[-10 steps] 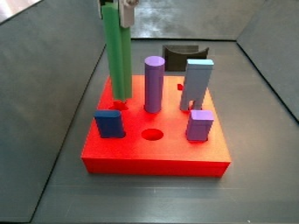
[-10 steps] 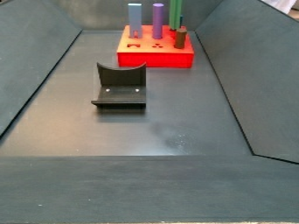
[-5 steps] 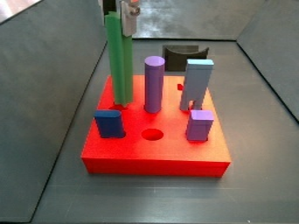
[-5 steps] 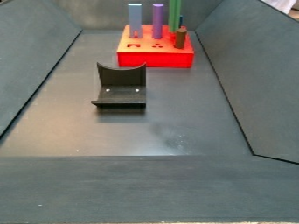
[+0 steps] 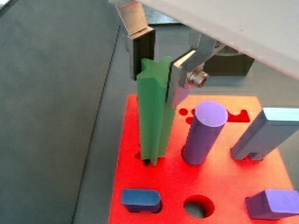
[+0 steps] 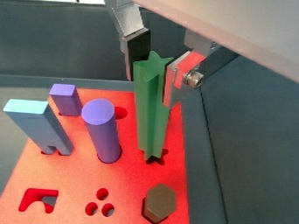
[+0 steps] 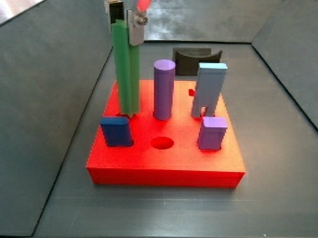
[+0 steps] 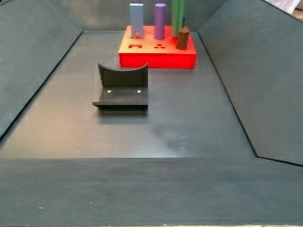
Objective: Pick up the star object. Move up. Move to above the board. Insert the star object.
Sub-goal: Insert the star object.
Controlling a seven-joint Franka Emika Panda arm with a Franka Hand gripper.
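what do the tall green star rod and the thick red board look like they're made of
Tall green star rod, between the gripper fingers: probably matte plastic, flat uniform colour, crisp ridges, no glare. Thick red board: likely the same, evenly saturated, clean-cut holes. Could be rendered.

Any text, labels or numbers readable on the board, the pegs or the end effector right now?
None readable in any view.
The board, the green rod and the other pegs are plain and unmarked.
The end effector, at the rod's top above the board, shows no label or number either.
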